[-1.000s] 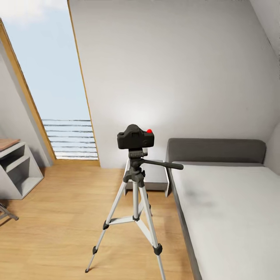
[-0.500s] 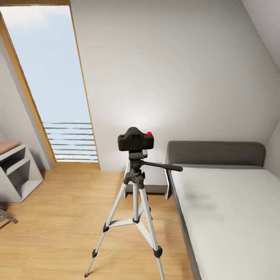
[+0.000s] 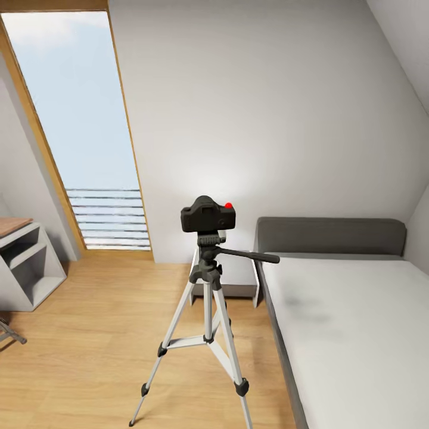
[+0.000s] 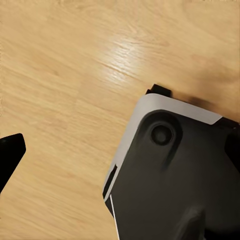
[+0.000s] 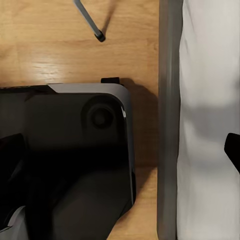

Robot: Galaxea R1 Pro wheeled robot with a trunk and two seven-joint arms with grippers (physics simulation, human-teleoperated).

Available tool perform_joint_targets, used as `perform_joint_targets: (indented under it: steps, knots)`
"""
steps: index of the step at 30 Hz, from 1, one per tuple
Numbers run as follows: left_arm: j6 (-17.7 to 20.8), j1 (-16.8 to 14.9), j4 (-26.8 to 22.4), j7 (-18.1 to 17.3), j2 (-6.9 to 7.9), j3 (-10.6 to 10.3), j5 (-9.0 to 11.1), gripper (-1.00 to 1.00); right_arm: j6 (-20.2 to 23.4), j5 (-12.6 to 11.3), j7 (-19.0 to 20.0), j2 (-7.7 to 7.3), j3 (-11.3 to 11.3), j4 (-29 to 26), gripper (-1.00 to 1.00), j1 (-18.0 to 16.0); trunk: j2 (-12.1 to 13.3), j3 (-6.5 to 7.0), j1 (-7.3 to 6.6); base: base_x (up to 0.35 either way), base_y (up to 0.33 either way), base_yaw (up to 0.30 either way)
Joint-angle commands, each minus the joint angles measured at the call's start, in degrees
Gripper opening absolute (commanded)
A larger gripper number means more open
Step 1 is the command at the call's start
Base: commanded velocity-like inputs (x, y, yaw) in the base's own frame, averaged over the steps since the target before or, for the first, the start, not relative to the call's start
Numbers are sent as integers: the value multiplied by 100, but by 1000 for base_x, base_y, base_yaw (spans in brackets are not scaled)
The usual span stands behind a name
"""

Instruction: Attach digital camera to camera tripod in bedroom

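- Camera [image 3: 208, 215]: sits upright on the head of the tripod [image 3: 207, 310], centred on the mount, red button on top. No hand is on it.
- Tripod: stands on the wood floor [image 3: 101, 322], all three legs spread, pan handle pointing toward the bed [image 3: 351, 322]. It is just beside the bed's left side, in front of a small white table against the wall.
- Room: sloped white walls, a tall window [image 3: 77, 119] to the far side, white shelves [image 3: 27, 262] by it.
- Left wrist view: looks down on floor and the robot's dark base [image 4: 175, 175]. Two dark fingertips show, one at each edge; the fingers stand open.
- Right wrist view: floor, base [image 5: 65, 150], a tripod foot [image 5: 100, 36] and the bed edge [image 5: 170, 125]. Two dark tips show, one at each edge; the fingers stand open.
- Progress, as judged: the camera appears mounted and both arms hang low, clear of it. The attaching looks done; whether it is locked to the plate cannot be confirmed from here.
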Motion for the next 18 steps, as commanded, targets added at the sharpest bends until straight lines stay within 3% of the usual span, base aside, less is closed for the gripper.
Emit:
perform_joint_targets:
  steps: [1,18]
  knots:
    - [-16,-4,-1,12,0,-31,35,100,-35,12,28,-3,-49,17,100,-9,-12,-13,3,0,0,0]
    - [-23,-4,-31,13,2,-7,34,100,-35,87,28,16,-25,0,100,-9,-12,-12,3,0,0,0]
